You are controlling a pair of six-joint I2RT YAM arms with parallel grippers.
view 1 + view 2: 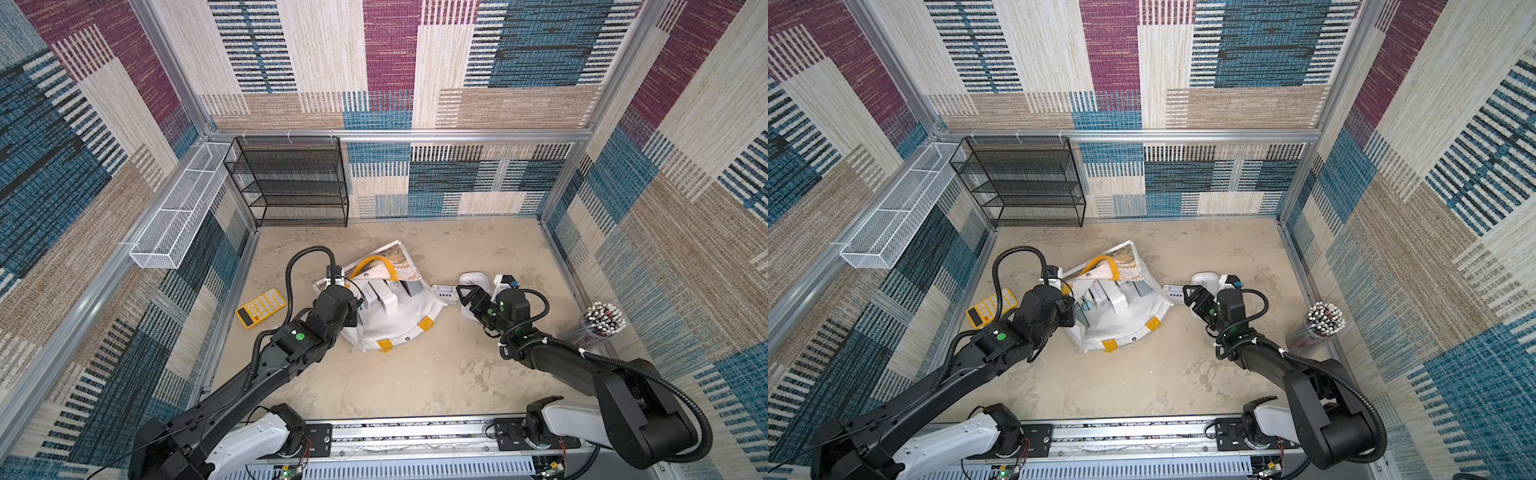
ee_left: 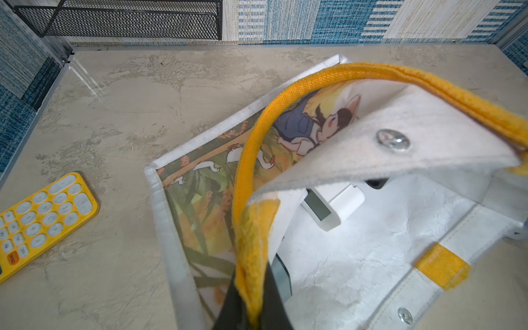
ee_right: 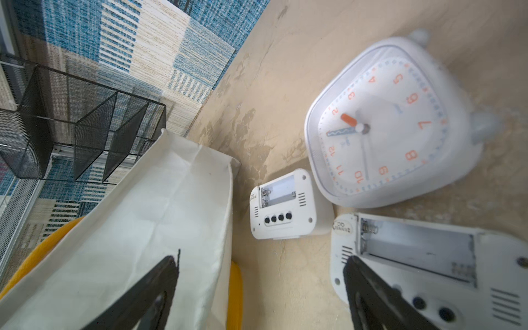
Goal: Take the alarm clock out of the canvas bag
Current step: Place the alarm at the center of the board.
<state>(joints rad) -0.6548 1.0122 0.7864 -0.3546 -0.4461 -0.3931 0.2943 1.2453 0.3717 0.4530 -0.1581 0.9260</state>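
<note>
Left wrist view: left gripper [image 2: 251, 310] is clamped on yellow handle [image 2: 245, 177] and holds bag [image 2: 168, 234] mouth open. Several clocks lie inside. Right gripper [image 3: 261, 263] is wide open w/ nothing in it, over three out clocks [image 3: 283, 205] on table [image 3: 285, 85] beside bag. Prob. step: between picks. Next move: reach into mouth, close on inside clock w/o catching fabric.
</note>
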